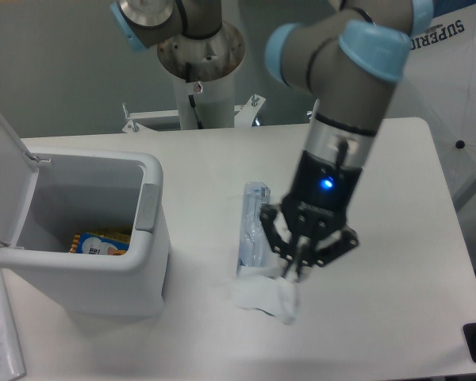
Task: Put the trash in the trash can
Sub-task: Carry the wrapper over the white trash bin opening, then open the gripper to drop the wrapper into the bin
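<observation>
UR5e arm holding a crumpled wrapper above a white desk, open trash can at left.

The white desk [397, 317] fills most of the frame. The grey arm with blue joint caps [345, 87] comes down from the upper right to the centre. At left stands the white trash can [95, 274], lid [0, 159] raised at the left edge, grey latch tab [147, 208] on its right side; a yellow-and-blue packet [101, 242] lies inside. The crushed clear bluish bottle [252, 218] lies lengthwise at centre, its lower end hidden behind the wrapper. The end effector appears pinched onto the top of the crumpled white wrapper [263, 297], which hangs just below it, lower centre, well right of the trash can.
</observation>
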You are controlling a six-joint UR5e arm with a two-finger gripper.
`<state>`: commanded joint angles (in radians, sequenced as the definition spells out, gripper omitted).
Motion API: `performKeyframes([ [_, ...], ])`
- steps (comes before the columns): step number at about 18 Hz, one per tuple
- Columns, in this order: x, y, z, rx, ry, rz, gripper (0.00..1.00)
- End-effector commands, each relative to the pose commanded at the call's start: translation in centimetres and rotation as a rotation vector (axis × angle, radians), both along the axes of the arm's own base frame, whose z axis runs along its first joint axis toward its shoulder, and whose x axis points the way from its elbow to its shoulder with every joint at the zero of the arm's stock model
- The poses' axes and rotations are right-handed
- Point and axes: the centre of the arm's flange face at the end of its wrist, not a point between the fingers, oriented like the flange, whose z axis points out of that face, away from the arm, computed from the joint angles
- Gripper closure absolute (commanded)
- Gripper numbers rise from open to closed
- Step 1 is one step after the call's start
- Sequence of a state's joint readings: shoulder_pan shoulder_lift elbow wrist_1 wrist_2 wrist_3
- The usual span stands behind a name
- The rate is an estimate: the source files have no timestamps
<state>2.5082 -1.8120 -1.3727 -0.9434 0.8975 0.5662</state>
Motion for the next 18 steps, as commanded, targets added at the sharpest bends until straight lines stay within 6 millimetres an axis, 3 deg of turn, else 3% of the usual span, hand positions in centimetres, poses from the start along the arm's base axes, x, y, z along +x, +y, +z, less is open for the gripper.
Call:
performKeyframes([
  [6, 10.5, 0.6, 3.5, 0.039, 0.013, -0.114, 1.0],
  [8, 12.4, 0.6, 3.6, 0.04, 0.01, -0.136, 1.0],
  [12, 15.3, 1.5, 2.0, 0.018, -0.012, -0.18, 1.0],
  [13, 15.5, 1.6, 1.9, 0.016, -0.015, -0.184, 0.94],
  [15, 16.7, 2.3, 1.5, 0.013, -0.014, -0.215, 0.38],
  [16, 16.8, 2.5, 1.1, 0.011, -0.014, -0.22, 0.0],
  [18, 17.2, 2.3, 0.6, 0.005, -0.021, -0.223, 0.0],
])
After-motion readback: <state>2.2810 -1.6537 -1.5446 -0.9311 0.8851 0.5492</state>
